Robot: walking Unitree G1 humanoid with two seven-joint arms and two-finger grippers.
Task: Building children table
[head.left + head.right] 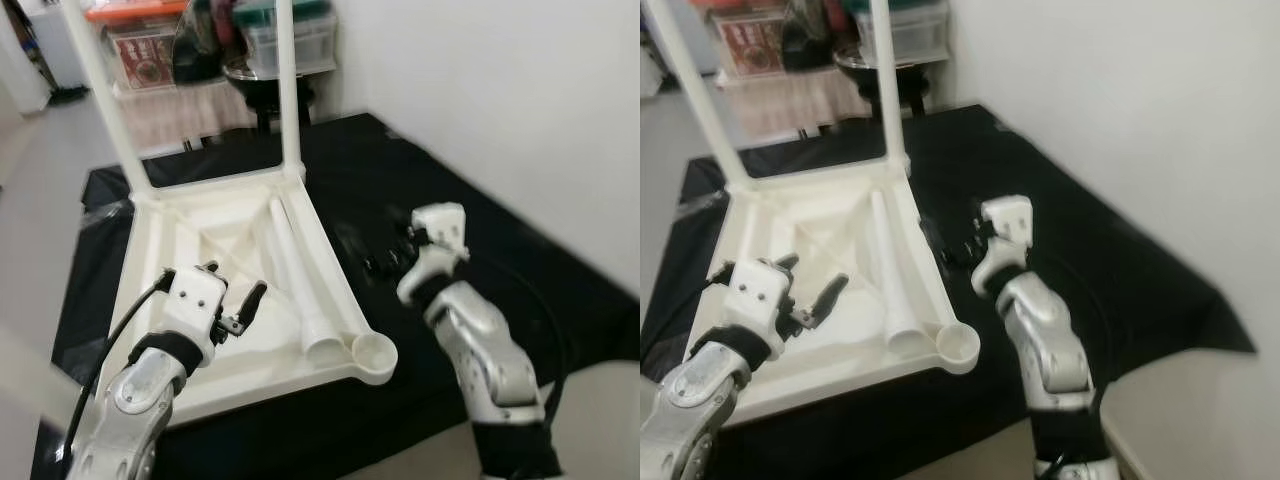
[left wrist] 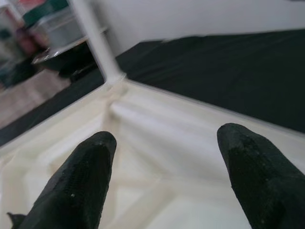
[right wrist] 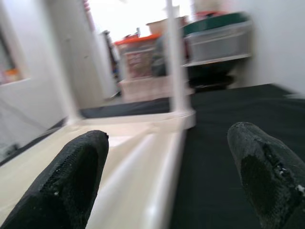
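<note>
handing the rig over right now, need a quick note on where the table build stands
Left end effector: open, holding nothing, over the upturned white tabletop.
Right end effector: open, holding nothing, over the black cloth just past the tabletop's right edge.
Done: two legs stand upright in the far corner sockets.
Left: a loose leg lies along the tabletop's right side, its end beside the empty near-right corner socket. It needs seating. The near-left corner is hidden behind the left arm.

Silver arms, black-fingered left claw [image 1: 232, 303], black cables
</note>
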